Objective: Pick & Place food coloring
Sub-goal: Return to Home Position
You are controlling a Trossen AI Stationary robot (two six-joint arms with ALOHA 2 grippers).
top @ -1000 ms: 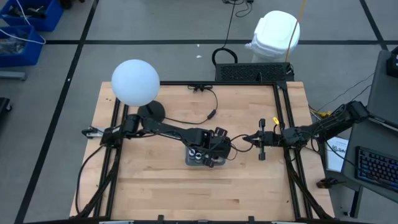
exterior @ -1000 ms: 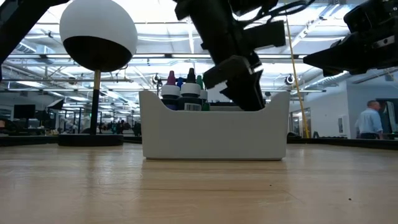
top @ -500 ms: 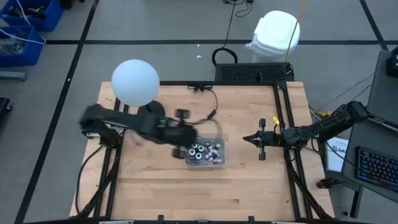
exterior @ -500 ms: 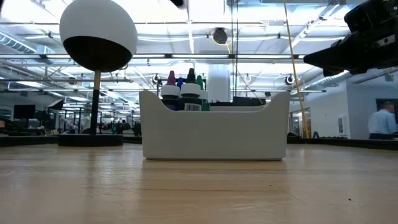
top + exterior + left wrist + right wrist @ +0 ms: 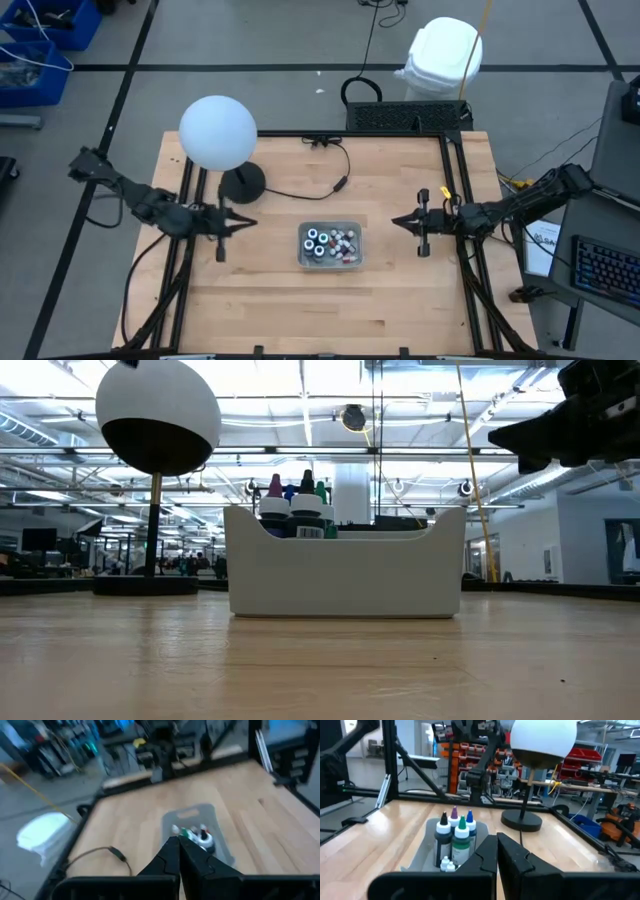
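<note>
The food coloring (image 5: 328,243) is a cluster of small white-capped bottles and larger dark ones with coloured tips standing in a clear grey tray (image 5: 352,262) at the table's middle. It also shows in the low view (image 5: 295,502), the left wrist view (image 5: 197,834) and the right wrist view (image 5: 454,836). My left gripper (image 5: 247,224) is shut and empty, left of the tray, pointing toward it. My right gripper (image 5: 395,222) is shut and empty, right of the tray, pointing toward it. Both hover above the table.
A lamp with a white globe (image 5: 218,132) stands on a dark round base (image 5: 243,183) at the far left, its cable (image 5: 318,190) trailing behind the tray. Black frame rails (image 5: 456,190) run along the table's sides. Bare wood lies in front of the tray.
My left gripper has drawn back from over the tray toward the table's left edge and has left the low view. The tray and its bottles have stayed in place.
</note>
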